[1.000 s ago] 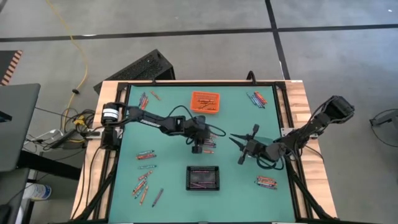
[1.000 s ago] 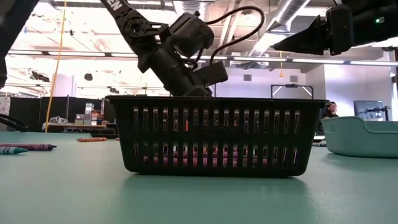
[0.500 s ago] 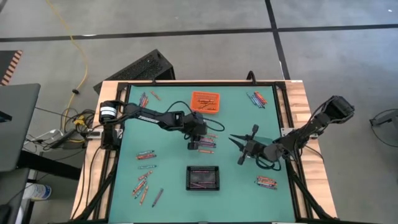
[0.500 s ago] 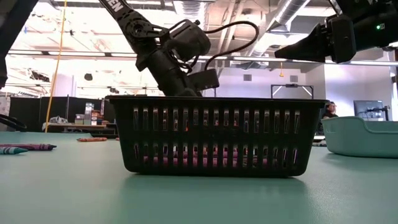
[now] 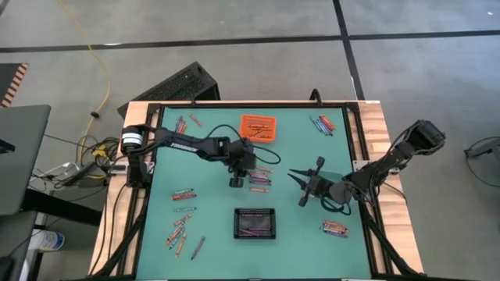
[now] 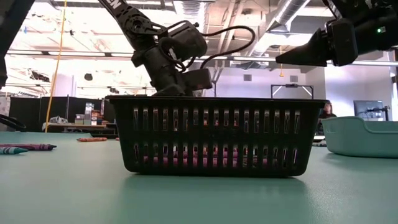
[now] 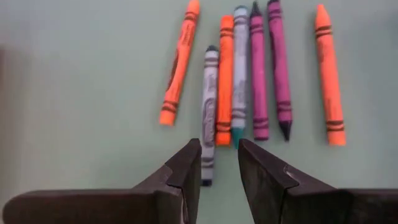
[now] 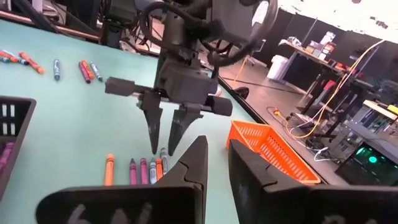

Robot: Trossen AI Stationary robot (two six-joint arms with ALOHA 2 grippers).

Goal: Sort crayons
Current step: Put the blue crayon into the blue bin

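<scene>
A row of crayons (image 7: 239,74) lies flat on the teal mat: orange, grey-blue and purple sticks side by side, also seen in the high view (image 5: 258,180). My left gripper (image 7: 219,155) points down just above the near ends of the grey and orange crayons. It is a little open and empty, and also shows in the high view (image 5: 235,181) and the right wrist view (image 8: 163,146). My right gripper (image 5: 296,187) hovers open and empty to the right of the row, pointing at it (image 8: 216,155).
A black slotted bin (image 5: 256,223) with purple crayons stands near the front, and an orange bin (image 5: 257,127) at the back. A teal bin (image 6: 360,137) lies under the right arm. Loose crayons lie at the left (image 5: 181,229), back left (image 5: 181,124), back right (image 5: 322,123) and front right (image 5: 334,228).
My left gripper has gone a short way toward the table's left edge, from over the crayon row to its left end, still pointing down. The crayons have stayed in place.
</scene>
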